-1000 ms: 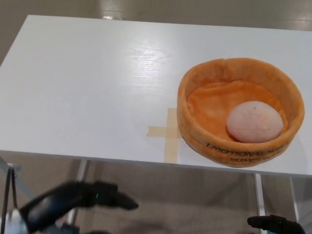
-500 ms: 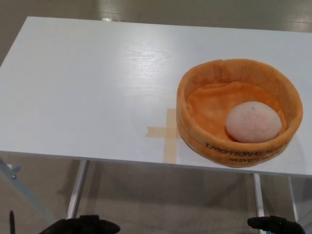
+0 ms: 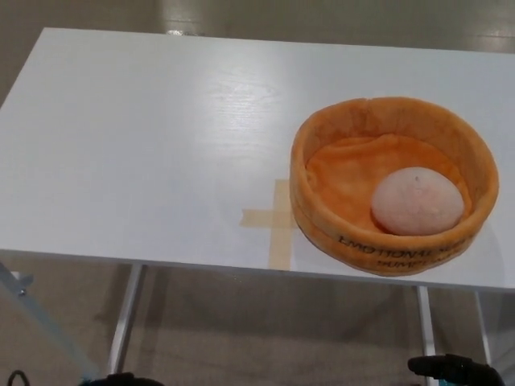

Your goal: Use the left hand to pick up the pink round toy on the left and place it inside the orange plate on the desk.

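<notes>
The pink toy [image 3: 418, 201] lies inside the orange plate [image 3: 322, 221], right of frame; placing looks done. Left robot hand [image 3: 121, 379] barely shows at the bottom edge, its grip unreadable; nothing remains but to rest.

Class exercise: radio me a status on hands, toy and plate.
Right hand low at frame edge, grip unclear. Left barely visible. Pink toy inside orange plate. Nothing obstructing.

- The desk [image 3: 161, 137] is seen to be white, with a faint wood-grain pattern.
- The plush plate [image 3: 318, 221] is orange — black lettering is printed along its outer wall.
- The round toy [image 3: 417, 201] is pale pink, tinged with orange.
- A cross of tan tape [image 3: 272, 219] is shown on the desk.
- The floor [image 3: 265, 330] is beige-grey.
- The desk legs [image 3: 126, 318] are silver-grey — the right hand [image 3: 451, 370] is black.
</notes>
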Controlling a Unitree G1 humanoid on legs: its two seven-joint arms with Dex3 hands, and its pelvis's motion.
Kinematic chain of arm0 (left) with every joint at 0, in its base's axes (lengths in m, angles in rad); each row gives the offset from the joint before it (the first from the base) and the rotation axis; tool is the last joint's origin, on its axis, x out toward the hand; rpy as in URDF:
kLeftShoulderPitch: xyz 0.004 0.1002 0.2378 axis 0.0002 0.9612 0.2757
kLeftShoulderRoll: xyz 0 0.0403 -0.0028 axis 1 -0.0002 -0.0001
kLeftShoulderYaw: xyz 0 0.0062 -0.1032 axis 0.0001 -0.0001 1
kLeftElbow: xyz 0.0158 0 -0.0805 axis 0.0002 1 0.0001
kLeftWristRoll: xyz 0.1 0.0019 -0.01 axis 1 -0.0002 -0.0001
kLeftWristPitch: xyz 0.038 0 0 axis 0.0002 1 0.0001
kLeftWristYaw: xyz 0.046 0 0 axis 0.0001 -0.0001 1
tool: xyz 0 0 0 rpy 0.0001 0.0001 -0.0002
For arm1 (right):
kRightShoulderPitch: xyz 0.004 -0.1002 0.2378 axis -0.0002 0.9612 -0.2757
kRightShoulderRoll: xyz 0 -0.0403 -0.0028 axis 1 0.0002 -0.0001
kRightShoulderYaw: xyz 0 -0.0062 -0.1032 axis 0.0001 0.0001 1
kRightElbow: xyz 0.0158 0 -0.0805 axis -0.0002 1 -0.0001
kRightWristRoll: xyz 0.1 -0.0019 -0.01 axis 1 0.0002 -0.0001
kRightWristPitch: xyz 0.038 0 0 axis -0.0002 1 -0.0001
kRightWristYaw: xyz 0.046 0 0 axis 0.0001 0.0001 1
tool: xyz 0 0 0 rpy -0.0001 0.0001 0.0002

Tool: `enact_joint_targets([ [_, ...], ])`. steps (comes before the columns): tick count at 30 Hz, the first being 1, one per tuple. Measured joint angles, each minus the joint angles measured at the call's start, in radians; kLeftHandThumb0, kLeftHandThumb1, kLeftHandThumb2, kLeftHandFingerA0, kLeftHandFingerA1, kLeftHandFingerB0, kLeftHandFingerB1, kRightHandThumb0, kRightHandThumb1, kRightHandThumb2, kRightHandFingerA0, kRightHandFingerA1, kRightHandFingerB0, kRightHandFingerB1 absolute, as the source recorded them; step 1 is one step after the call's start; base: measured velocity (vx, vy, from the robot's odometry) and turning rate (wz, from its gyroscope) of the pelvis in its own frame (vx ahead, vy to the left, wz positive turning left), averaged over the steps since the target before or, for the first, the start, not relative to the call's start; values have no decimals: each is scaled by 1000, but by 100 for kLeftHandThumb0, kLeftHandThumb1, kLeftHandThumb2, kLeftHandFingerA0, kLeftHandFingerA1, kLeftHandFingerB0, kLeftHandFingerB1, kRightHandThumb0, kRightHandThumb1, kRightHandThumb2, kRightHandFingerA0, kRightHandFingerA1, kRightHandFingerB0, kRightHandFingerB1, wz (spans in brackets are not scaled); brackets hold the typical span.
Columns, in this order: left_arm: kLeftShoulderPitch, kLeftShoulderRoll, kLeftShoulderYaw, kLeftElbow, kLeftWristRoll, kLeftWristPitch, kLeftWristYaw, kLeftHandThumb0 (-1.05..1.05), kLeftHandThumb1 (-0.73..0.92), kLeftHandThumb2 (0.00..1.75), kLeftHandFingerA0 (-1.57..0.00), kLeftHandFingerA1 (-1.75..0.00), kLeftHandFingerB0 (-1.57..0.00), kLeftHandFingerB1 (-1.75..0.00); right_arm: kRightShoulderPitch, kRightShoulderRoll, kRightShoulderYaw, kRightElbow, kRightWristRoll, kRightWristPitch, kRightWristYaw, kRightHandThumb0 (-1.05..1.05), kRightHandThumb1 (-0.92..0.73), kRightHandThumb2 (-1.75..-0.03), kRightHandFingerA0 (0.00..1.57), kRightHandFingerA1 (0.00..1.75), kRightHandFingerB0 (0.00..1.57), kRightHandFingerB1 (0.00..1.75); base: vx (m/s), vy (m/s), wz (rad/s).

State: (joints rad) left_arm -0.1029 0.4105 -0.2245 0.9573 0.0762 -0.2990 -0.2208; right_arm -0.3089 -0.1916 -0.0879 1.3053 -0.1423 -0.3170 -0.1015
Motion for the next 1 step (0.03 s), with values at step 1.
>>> enact_joint_targets([
  [1,-2,-1,0,7,2,0,5,-33,54,67,-39,-44,-40,-41,0,0,0,0,0,0,0,-32,-58,-57,81,66,74,53,0,0,0],
])
